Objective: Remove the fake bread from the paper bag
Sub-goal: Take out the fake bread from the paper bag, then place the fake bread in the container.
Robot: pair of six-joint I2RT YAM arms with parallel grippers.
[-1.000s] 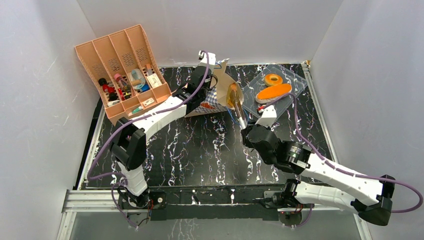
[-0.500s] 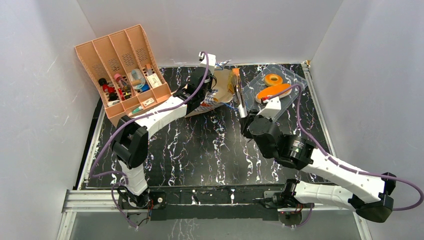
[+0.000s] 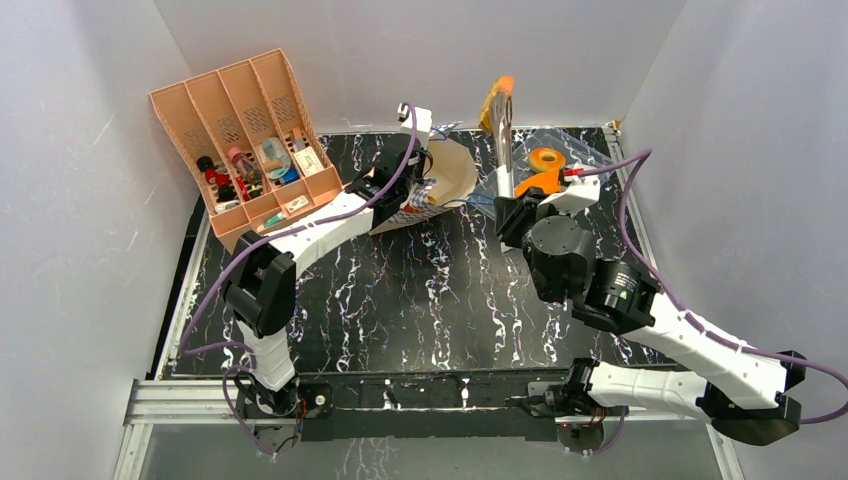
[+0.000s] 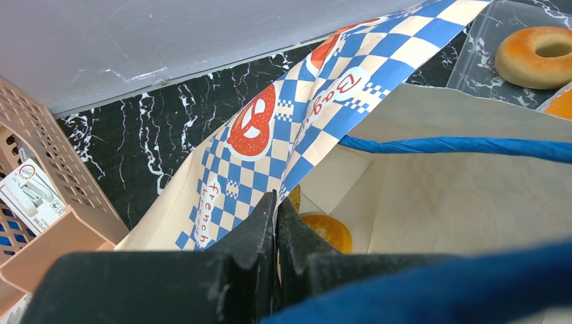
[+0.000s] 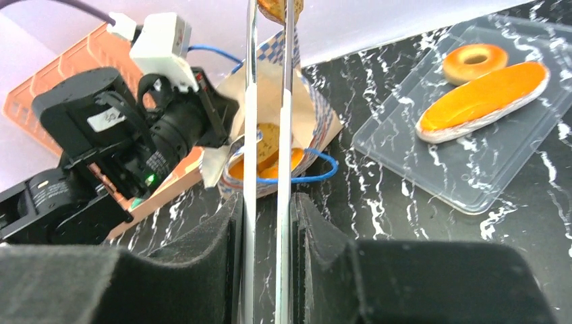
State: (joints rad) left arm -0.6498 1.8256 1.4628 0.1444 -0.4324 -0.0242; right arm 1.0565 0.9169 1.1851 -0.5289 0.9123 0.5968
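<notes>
The paper bag [image 3: 440, 185] lies on its side at the back middle, mouth toward the right. My left gripper [image 3: 415, 185] is shut on its checkered rim [image 4: 276, 202] and holds the mouth open. Inside it show an orange-topped bread [image 4: 328, 231] and a speckled tan one [image 5: 266, 145]. My right gripper [image 3: 510, 205] is shut on metal tongs [image 5: 268, 202]. The tongs' tips pinch a flat brown bread piece [image 3: 496, 98], raised high, right of the bag; it also shows in the right wrist view [image 5: 280, 8]. A ring bagel [image 3: 547, 158] and a long orange loaf [image 5: 482, 101] lie on the tray.
The clear plastic tray [image 3: 590, 160] sits at the back right, partly behind my right arm. The orange slotted organiser [image 3: 240, 130] with small items stands at the back left. White walls close in the sides and back. A blue cord handle [image 4: 459, 145] crosses the bag's mouth.
My right arm has drawn the tongs and the brown bread piece out of the bag's mouth, up and to the right toward the tray. The left gripper has kept its hold on the rim.
</notes>
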